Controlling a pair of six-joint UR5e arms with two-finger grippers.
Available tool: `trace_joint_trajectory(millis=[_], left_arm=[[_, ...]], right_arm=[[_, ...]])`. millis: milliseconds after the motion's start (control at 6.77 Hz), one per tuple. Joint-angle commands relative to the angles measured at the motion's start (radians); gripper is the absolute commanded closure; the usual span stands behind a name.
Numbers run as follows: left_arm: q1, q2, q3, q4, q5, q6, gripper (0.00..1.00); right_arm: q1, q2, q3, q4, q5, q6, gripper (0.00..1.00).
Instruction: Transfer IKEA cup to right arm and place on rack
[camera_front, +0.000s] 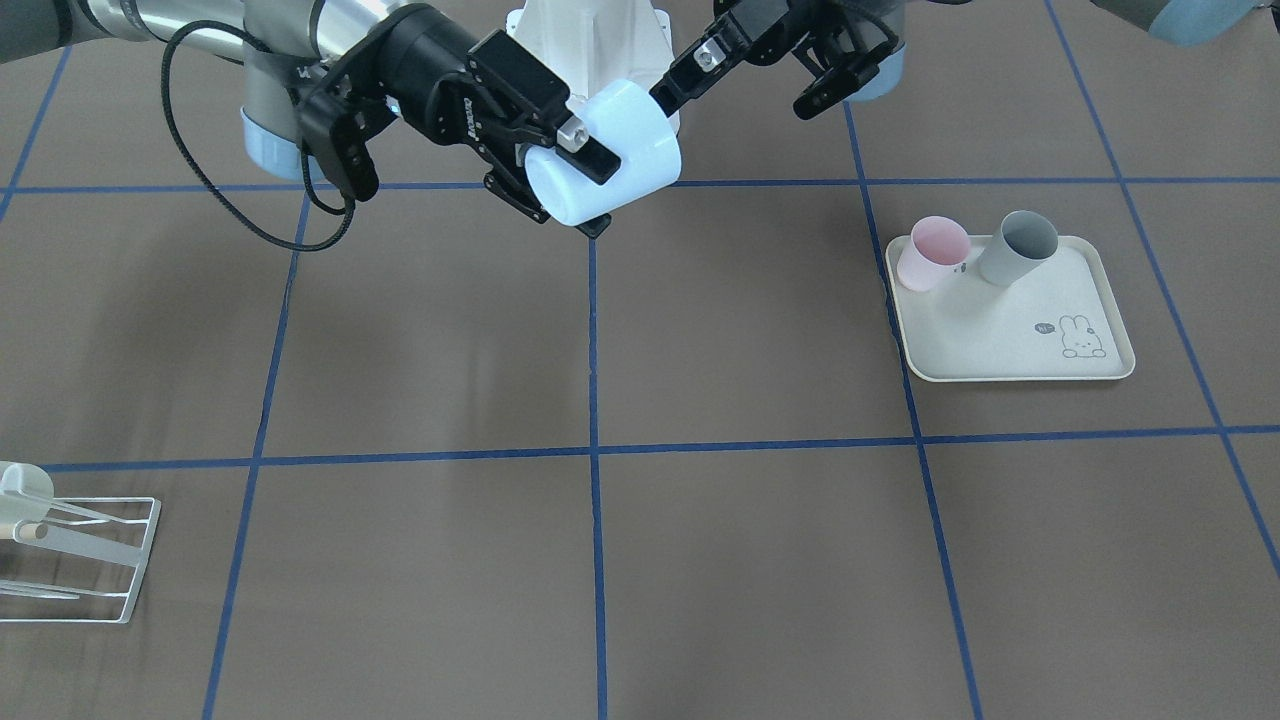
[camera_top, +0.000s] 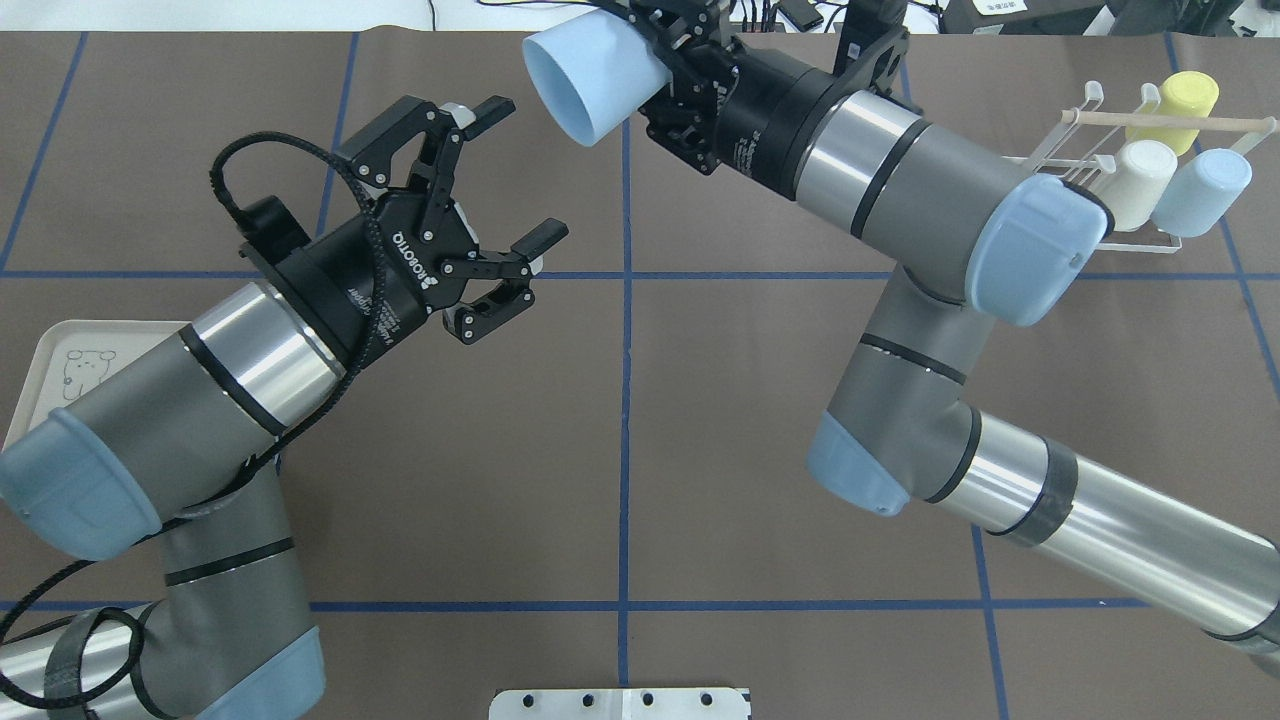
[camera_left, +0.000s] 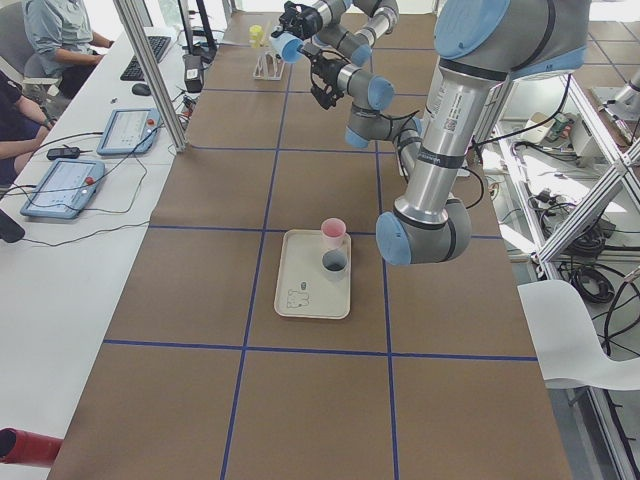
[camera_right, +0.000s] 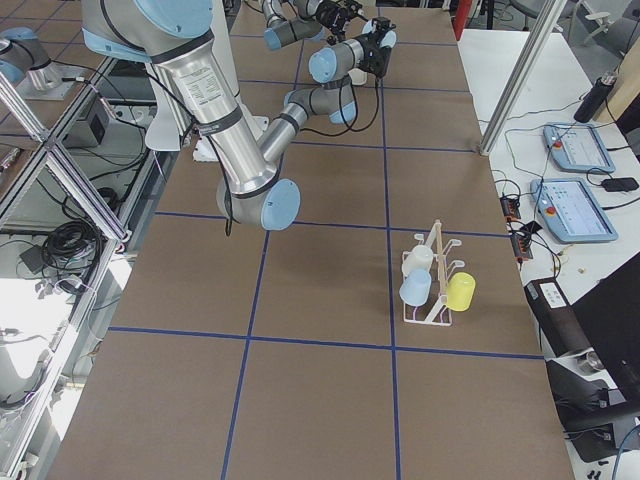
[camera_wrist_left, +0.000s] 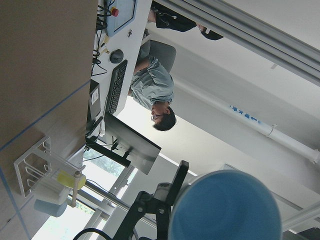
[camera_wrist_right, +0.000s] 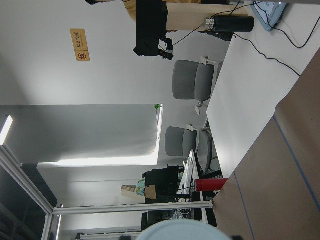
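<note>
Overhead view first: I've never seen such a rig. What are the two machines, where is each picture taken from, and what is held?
A robot's left arm and right arm stand at a brown table with a blue tape grid. The overhead view looks from behind the robot; the front view faces it, so sides swap. Two side views look along the table, and a camera rides on each wrist. The right claw grips a light-blue cup in the air, tipped sideways. The left claw is open and empty nearby. A white wire rack on the robot's right carries three cups. A cream tray on its left holds a pink cup and a grey cup.
</note>
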Motion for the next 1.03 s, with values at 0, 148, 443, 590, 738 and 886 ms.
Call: trace_joint_trajectory(millis=[0,148,443,590,738,886], left_arm=[[-0.005,0.077,-0.085,-0.001,-0.002,0.085,0.00],[-0.010,0.121,-0.100,0.002,-0.011,0.225,0.00],[-0.023,0.189,-0.108,0.013,-0.013,0.351,0.00],[-0.033,0.229,-0.117,0.015,-0.011,0.463,0.00],[-0.062,0.261,-0.119,0.036,-0.042,0.495,0.00],[-0.124,0.284,-0.137,0.106,-0.153,0.498,0.00]], right_arm=[[0.155,-0.045,-0.036,0.000,0.129,-0.001,1.00],[0.243,-0.057,-0.083,0.000,0.209,-0.042,1.00],[0.317,-0.105,-0.161,-0.009,0.239,-0.301,1.00],[0.352,-0.134,-0.203,-0.017,0.239,-0.414,1.00],[0.368,-0.146,-0.206,-0.100,0.238,-0.539,1.00],[0.389,-0.160,-0.205,-0.182,0.228,-0.657,1.00]])
